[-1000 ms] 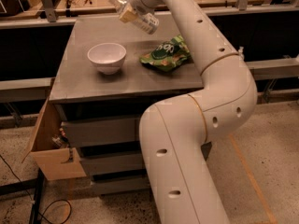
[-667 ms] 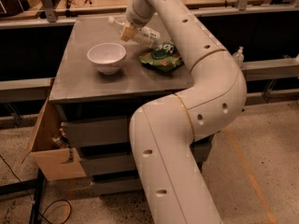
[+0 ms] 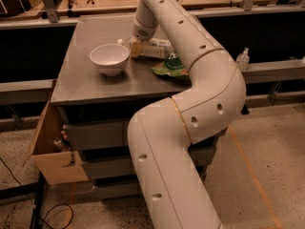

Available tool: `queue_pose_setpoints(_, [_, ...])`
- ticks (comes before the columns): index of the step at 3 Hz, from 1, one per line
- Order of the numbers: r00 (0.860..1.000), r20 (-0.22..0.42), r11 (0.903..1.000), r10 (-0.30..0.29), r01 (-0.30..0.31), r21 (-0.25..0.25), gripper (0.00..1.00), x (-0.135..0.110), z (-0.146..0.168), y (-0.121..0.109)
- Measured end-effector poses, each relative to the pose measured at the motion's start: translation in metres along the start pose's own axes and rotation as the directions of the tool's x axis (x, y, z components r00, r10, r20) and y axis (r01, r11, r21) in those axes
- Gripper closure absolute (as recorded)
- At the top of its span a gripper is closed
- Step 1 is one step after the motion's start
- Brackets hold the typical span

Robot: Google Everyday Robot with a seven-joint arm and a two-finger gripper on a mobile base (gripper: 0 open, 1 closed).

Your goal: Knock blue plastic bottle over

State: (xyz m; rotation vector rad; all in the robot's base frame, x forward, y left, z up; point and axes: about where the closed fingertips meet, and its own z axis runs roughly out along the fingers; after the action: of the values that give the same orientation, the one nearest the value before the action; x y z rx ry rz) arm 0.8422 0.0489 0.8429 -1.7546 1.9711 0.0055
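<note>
Plastic bottle [image 3: 158, 49] is lying on its side on the counter [image 3: 86, 85], just right of the white bowl [image 3: 109, 58] and a little behind it, its length running left to right. Pincer [image 3: 137, 47] is hanging over the bottle's left part, the end nearest the bowl, and seems to be touching it. The rest of the bottle is sticking out to the pincer's right. Pincer gripping or spread: cannot tell. Green snack bag [image 3: 167, 68] is sitting right of the bowl, just in front of the bottle, partly covered by the arm [image 3: 209, 94]. Small pump bottle [image 3: 243, 58] is standing far right of the bowl, off the counter.
</note>
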Motion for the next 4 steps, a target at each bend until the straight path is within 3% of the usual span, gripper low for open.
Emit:
queue_pose_setpoints(1, [1.000, 0.001, 1.0000, 0.000, 0.000, 0.000, 0.15, 0.000, -0.002, 0.001])
queue_pose_setpoints(2, [1.000, 0.002, 1.0000, 0.001, -0.001, 0.001, 0.00, -0.001, -0.005, 0.000])
queue_pose_setpoints(3, [1.000, 0.003, 1.0000, 0.001, -0.001, 0.002, 0.00, -0.002, -0.006, 0.001])
queue_pose_setpoints(4, [0.990, 0.115, 0.9925, 0.080, -0.090, 0.084, 0.00, -0.003, -0.027, -0.025])
